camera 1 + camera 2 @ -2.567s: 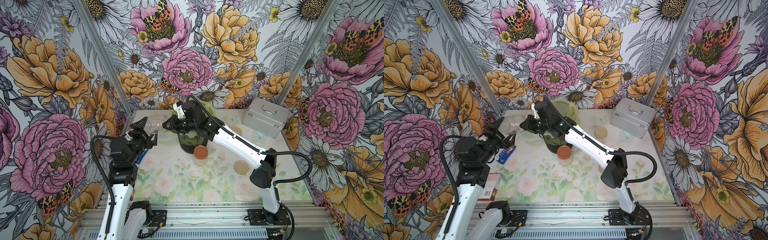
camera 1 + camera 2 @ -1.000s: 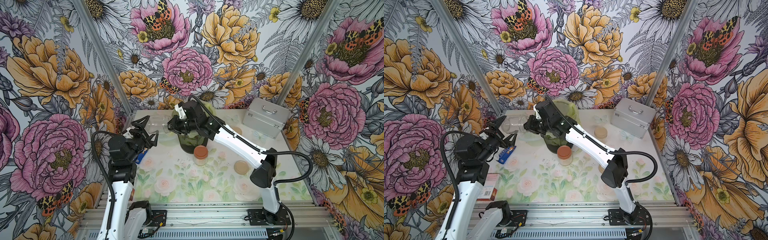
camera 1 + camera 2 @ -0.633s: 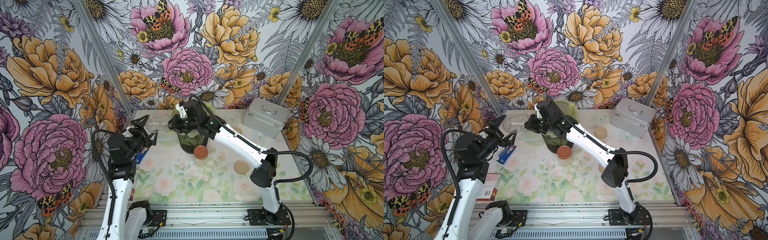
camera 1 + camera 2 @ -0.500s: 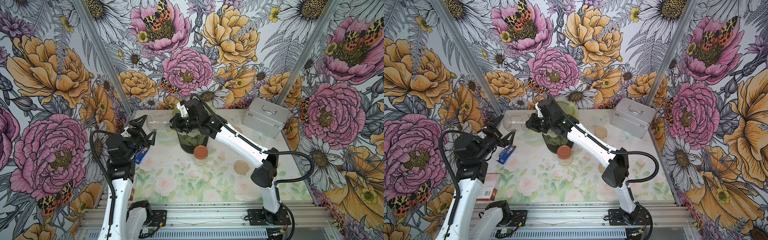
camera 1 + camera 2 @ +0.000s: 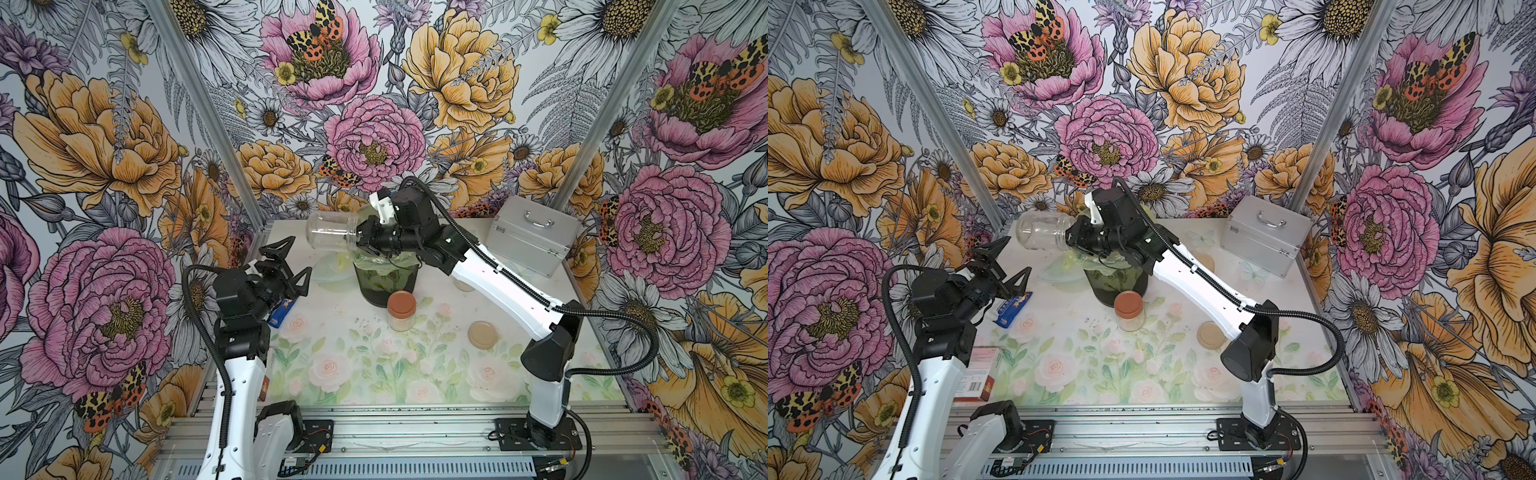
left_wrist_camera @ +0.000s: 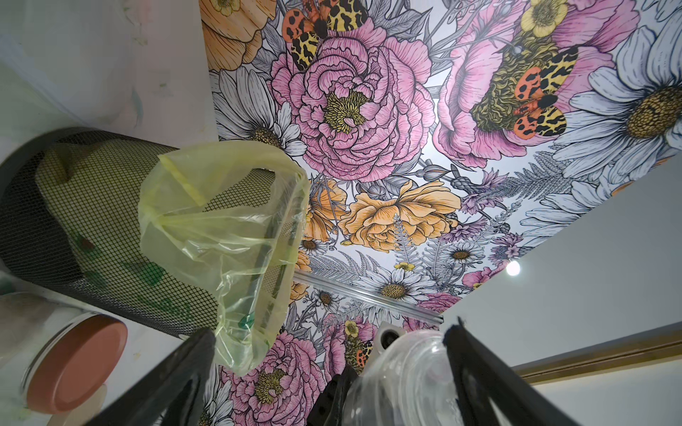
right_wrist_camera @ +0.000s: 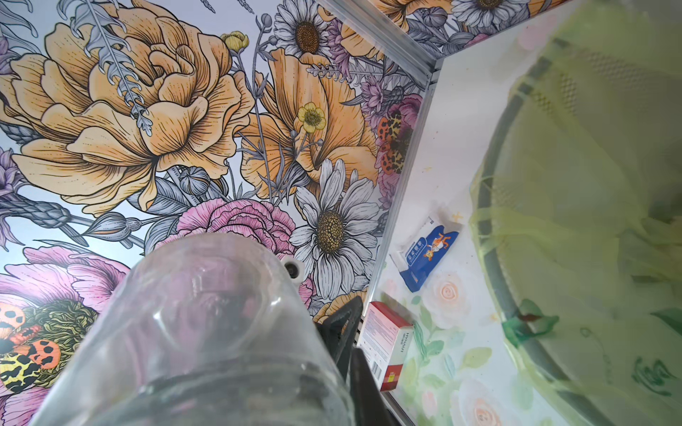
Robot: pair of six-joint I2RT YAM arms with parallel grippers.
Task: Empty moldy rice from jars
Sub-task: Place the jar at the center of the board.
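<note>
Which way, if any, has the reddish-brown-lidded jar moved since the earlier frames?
No. The jar with the reddish-brown lid still stands right in front of the dark bin, same spot as before.

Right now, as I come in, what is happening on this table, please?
The right gripper is shut on a clear glass jar without a lid. It holds the jar on its side, with the mouth end by the rim of the mesh bin, and the jar looks empty. The left gripper is open near the jar's base and holds nothing. A jar with a reddish-brown lid stands closed before the bin, with rice inside.
</note>
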